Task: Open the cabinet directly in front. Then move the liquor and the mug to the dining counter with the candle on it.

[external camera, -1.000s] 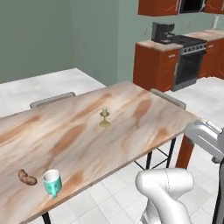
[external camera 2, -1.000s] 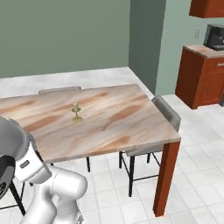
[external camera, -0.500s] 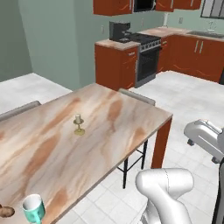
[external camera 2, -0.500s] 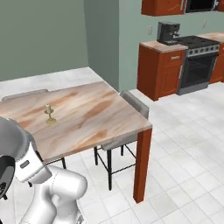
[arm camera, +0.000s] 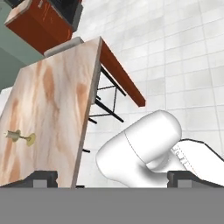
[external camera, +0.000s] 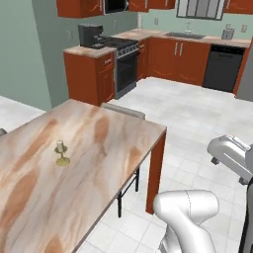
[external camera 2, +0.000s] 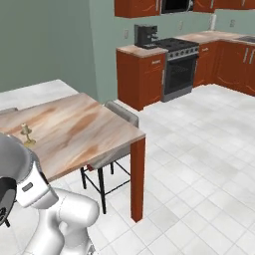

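Observation:
The dining counter [external camera: 99,148] with its marble-patterned top fills the lower left, and the candle [external camera: 61,152] stands on it in an olive-gold holder. Both appear again in the right base view, counter [external camera 2: 74,129] and candle [external camera 2: 26,133], and in the hand view, counter [arm camera: 57,100] and candle [arm camera: 19,137]. My gripper [arm camera: 114,179] is open, with nothing of the task between its fingertips [arm camera: 41,178]. Reddish-brown wall cabinets [external camera: 79,7] [external camera 2: 137,7] hang shut at the far kitchen wall; I cannot tell which one is the cabinet. The mug and the liquor are out of view.
A grey chair [external camera: 123,109] is tucked under the counter's far edge. Beyond lie a black stove [external camera: 126,62], a coffee machine [external camera: 89,34], low cabinets and a dark dishwasher [external camera: 223,69]. White tiled floor [external camera: 197,113] stretches between the counter and the kitchen.
The base has turned, so the whole scene has slid left: the mug and the small brown item have left the left base view, and the kitchen corner has come in. The gripper stays open.

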